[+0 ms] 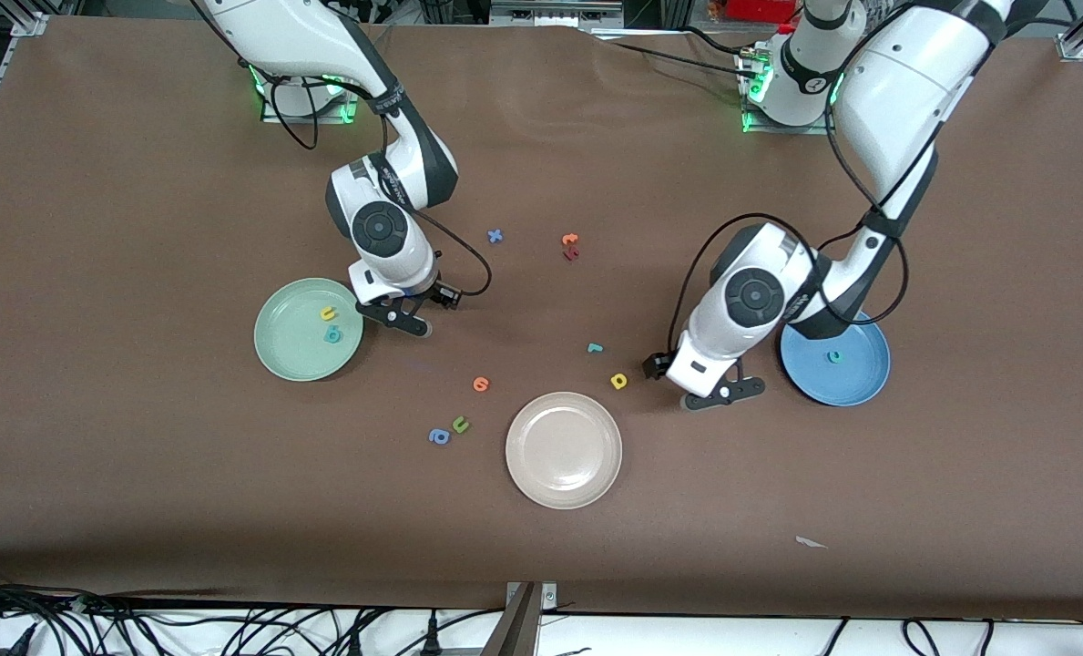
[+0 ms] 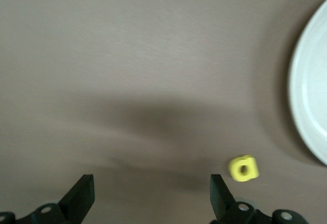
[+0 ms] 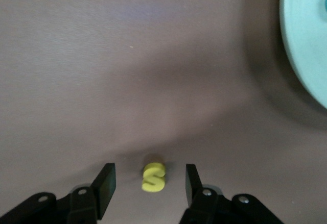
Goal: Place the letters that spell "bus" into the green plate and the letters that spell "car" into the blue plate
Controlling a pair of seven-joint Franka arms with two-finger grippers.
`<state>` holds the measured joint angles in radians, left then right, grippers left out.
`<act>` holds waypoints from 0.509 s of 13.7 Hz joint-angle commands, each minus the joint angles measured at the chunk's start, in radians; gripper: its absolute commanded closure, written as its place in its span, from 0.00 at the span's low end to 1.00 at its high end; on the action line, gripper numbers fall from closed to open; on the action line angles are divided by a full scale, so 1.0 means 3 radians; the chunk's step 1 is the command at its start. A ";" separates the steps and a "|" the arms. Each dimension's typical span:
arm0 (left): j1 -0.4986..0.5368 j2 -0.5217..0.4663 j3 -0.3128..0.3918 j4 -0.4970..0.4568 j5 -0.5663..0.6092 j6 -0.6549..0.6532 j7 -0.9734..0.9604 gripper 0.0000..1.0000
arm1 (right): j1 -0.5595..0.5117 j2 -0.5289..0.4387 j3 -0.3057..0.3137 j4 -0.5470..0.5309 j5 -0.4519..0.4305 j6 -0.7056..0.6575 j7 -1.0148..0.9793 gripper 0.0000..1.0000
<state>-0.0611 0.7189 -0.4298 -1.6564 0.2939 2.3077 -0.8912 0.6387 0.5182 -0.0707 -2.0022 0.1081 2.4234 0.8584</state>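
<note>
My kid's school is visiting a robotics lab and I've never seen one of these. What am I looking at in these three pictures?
Two white robot arms stand at a brown table. The wide picture comes from a high camera facing them; the other two come from cameras on each arm's wrist.

On the table lie a green plate holding a yellow "u" and a teal "b", a blue plate holding a teal "c", a beige plate and scattered foam letters.

The right end effector is beside the green plate, its fingers either side of a yellow "s". The left end effector is open, beside a yellow "a". Neither holds anything.
</note>
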 commanded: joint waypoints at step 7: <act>-0.0691 0.0513 0.0415 0.0858 0.0017 -0.0314 -0.0751 0.00 | 0.0085 0.0021 -0.0015 -0.0142 0.0044 0.0216 0.0013 0.45</act>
<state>-0.2159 0.8392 -0.3462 -1.4674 0.2939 2.2475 -1.0672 0.6529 0.5375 -0.0703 -2.0161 0.1081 2.4672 0.8584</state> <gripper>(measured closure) 0.000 0.445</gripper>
